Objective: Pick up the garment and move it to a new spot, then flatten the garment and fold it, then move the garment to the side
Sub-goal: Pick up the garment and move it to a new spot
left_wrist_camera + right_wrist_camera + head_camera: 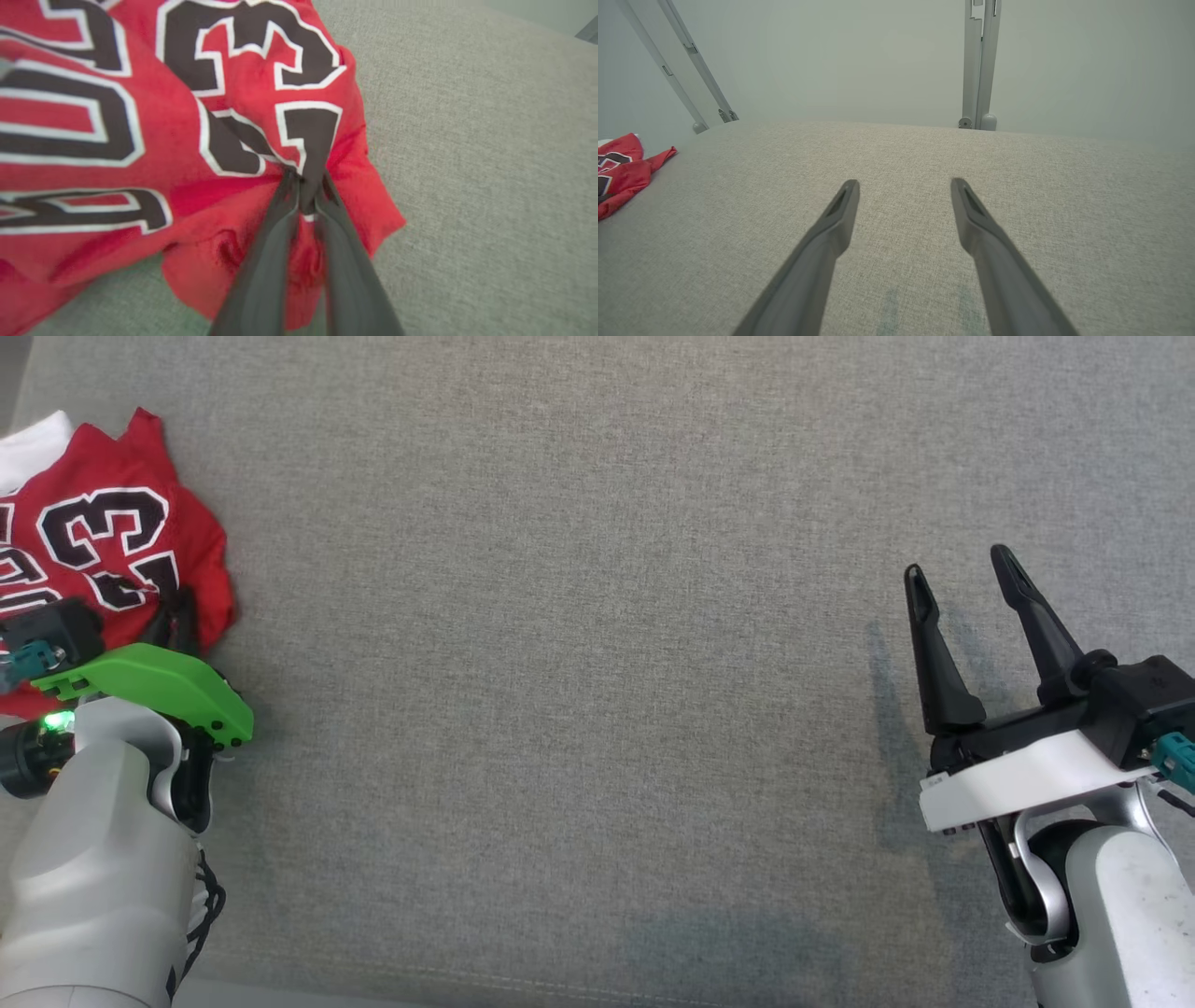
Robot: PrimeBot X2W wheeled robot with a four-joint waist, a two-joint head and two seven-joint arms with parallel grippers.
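Observation:
The garment (103, 551) is a red jersey with black, white-edged numbers, crumpled at the far left of the grey fabric surface. In the left wrist view my left gripper (306, 186) is shut on a bunched fold of the garment (140, 140) near its right edge, both fingers pinching red and black cloth. In the head view that gripper's fingers (182, 616) lie on the cloth behind the green wrist cover. My right gripper (962, 574) stands open over bare fabric at the right, far from the garment, and its fingers (840, 210) are spread wide. The garment (621, 172) lies at that view's left edge.
The grey fabric surface (579, 709) stretches wide between the two arms. A white cloth edge (33, 443) peeks out behind the garment. Grey metal frame posts (980, 65) stand beyond the surface's far edge against a pale wall.

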